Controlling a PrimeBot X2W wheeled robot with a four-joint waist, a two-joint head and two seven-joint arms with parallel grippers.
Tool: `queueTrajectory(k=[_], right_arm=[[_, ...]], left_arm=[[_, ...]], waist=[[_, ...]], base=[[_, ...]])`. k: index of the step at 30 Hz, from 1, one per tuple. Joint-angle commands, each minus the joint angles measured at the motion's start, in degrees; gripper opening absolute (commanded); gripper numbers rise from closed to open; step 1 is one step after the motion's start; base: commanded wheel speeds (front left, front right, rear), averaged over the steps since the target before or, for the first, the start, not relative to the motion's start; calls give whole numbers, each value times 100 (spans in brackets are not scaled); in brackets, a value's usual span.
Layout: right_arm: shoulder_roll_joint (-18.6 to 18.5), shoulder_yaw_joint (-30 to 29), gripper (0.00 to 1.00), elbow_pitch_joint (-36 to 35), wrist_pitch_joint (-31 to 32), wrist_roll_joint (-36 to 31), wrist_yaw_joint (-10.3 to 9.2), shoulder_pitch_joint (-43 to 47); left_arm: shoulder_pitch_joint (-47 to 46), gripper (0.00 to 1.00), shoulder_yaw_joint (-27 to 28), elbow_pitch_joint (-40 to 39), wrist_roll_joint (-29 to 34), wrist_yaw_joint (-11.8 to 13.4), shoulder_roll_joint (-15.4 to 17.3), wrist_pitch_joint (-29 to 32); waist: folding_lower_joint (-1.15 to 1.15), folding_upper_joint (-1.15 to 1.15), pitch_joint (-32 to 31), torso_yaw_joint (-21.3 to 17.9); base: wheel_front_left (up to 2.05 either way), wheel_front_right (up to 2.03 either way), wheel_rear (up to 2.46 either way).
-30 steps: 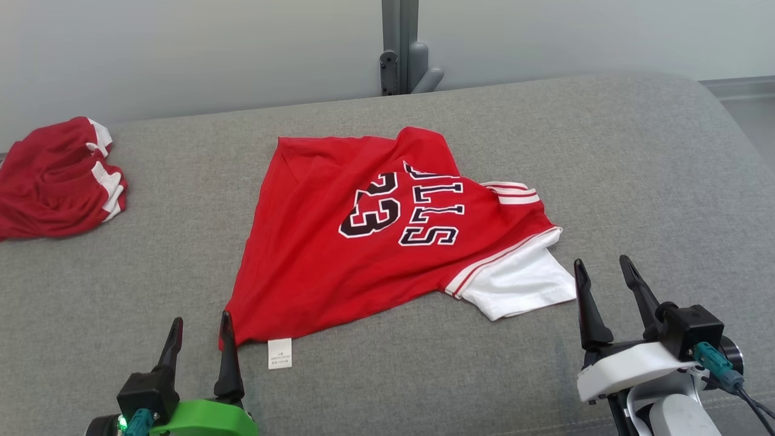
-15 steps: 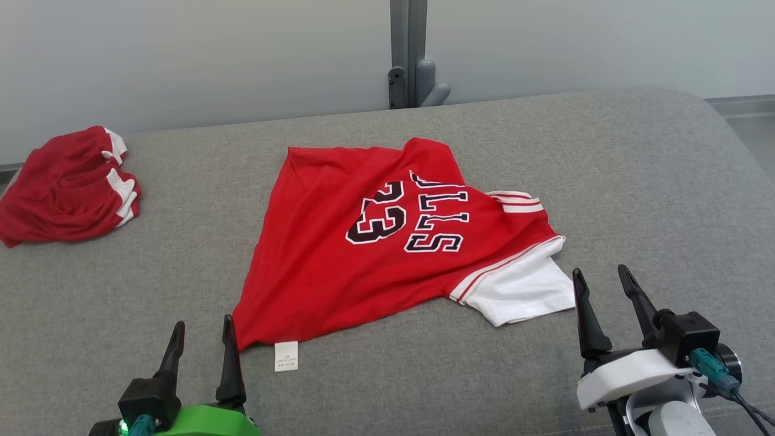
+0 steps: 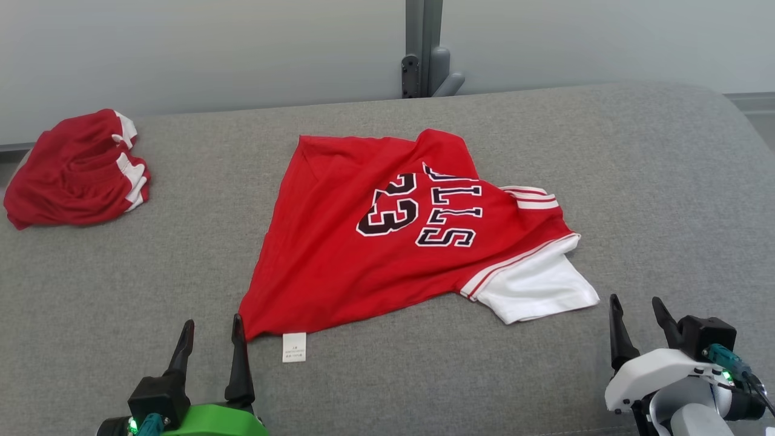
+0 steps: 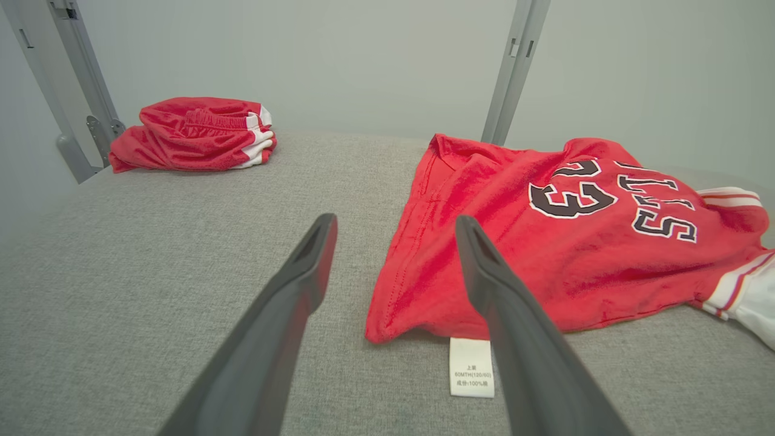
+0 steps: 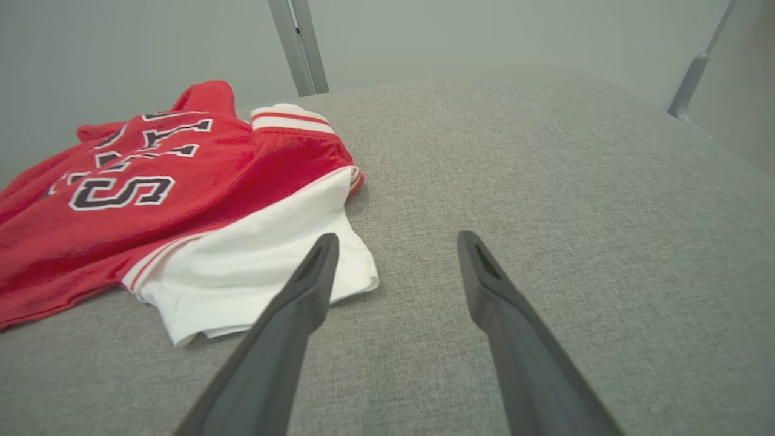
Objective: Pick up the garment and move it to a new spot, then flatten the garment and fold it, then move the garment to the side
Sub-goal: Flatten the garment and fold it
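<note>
**Head view shifted; right gripper lowered**

Over the last second my head camera has swung. The garment, the red pile at my left and the grey post behind the couch now all sit farther right in the head view. This is a move of the camera, not of the things. My right gripper has come down toward the couch. Its fingertips formerly reached past the outer corner of the white sleeve. They now stand level with that corner, lower in the view.

Left end effector and right end effector agape, empty
</note>
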Motion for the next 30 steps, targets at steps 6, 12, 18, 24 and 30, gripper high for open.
queueTrajectory(k=[6, 12, 18, 24, 30], right_arm=[[-13, -255, 100, 1080, 6, 45, -8, -755], [-14, -304, 100, 2030, -75, 201, -8, -1364], [-9, -198, 100, 2789, -70, 364, -6, -1708], [6, 95, 0, 3194, -178, 727, -5, -1915], [-6, 341, 0, 2799, -228, 1213, -5, -1821]], left_arm=[[-182, 100, -19, 30, 35, 42, 9, -3], [-299, 100, -42, 51, 29, 35, 9, -4], [-357, 100, -59, 49, 1, 47, 9, -4], [-358, 100, -30, 48, -1, 73, 9, -4], [-297, 100, -5, 38, 13, 59, 9, -4]], waist=[[0, 0, 311, 300], [0, 0, 541, 491], [0, 0, 628, 551], [0, 0, 647, 510], [0, 0, 607, 348]], base=[[0, 0, 0], [0, 0, 0], [0, 0, 0], [0, 0, 0], [0, 0, 0]])
